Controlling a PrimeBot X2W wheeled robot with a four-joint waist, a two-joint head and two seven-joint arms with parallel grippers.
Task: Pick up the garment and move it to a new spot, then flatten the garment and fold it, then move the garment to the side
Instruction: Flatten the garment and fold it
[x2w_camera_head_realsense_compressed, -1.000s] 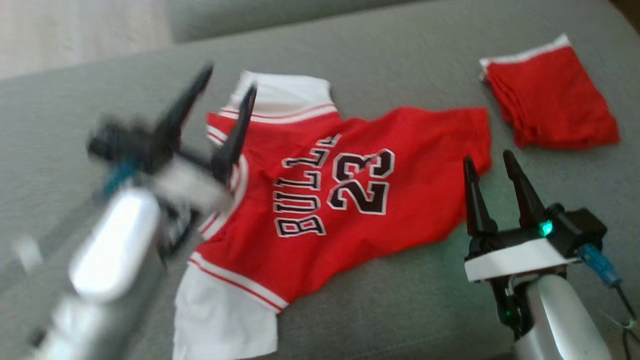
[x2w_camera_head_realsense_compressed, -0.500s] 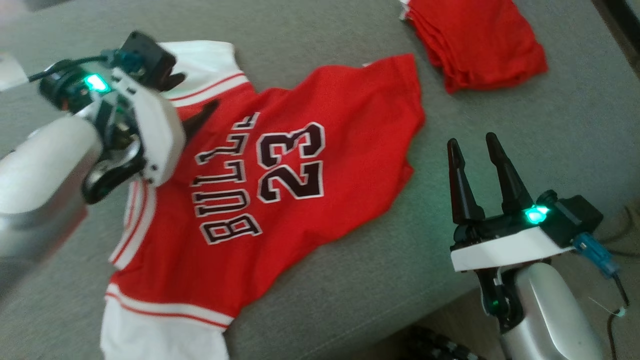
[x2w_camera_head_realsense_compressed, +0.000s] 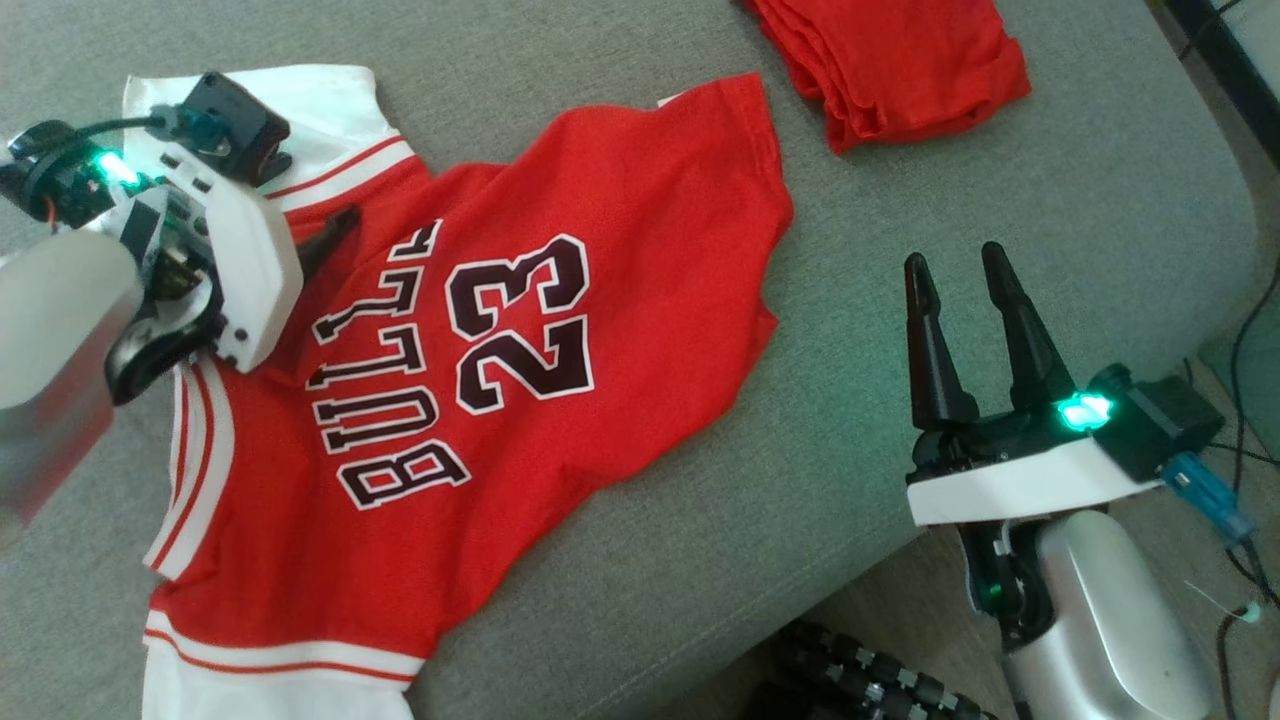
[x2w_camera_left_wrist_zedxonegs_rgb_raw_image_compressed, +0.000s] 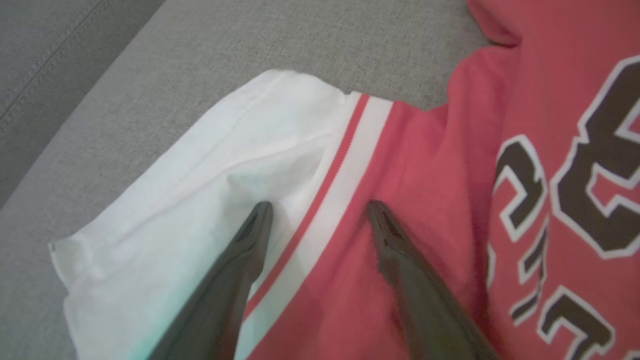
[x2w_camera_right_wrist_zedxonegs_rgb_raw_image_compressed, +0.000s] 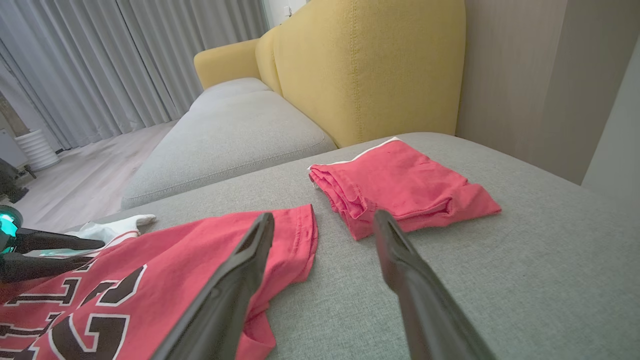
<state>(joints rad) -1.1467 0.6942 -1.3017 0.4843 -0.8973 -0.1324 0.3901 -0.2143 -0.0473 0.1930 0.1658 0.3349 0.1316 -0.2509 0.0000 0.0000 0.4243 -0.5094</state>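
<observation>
1x jersey (x2w_camera_head_realsense_compressed: 650, 200), 1x folded red cloth (x2w_camera_head_realsense_compressed: 900, 50), 2x grey cushions (x2w_camera_right_wrist_zedxonegs_rgb_raw_image_compressed: 500, 260)

Soft, even daylight comes through the curtains (x2w_camera_right_wrist_zedxonegs_rgb_raw_image_compressed: 100, 65) far beyond my right gripper (x2w_camera_right_wrist_zedxonegs_rgb_raw_image_compressed: 324, 215), and shadows are faint. A green glow tints the garment (x2w_camera_left_wrist_zedxonegs_rgb_raw_image_compressed: 425, 165) where its white cloth lies beneath my left gripper (x2w_camera_left_wrist_zedxonegs_rgb_raw_image_compressed: 317, 205). That gripper's fingers look soft and unfocused. Behind it, my forearm (x2w_camera_head_realsense_compressed: 50, 330) is blurred.

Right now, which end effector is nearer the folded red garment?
Right. The right end effector hovers beside the jersey, the folded red garment just ahead of it; the left end effector is across the jersey, over a white sleeve.
</observation>
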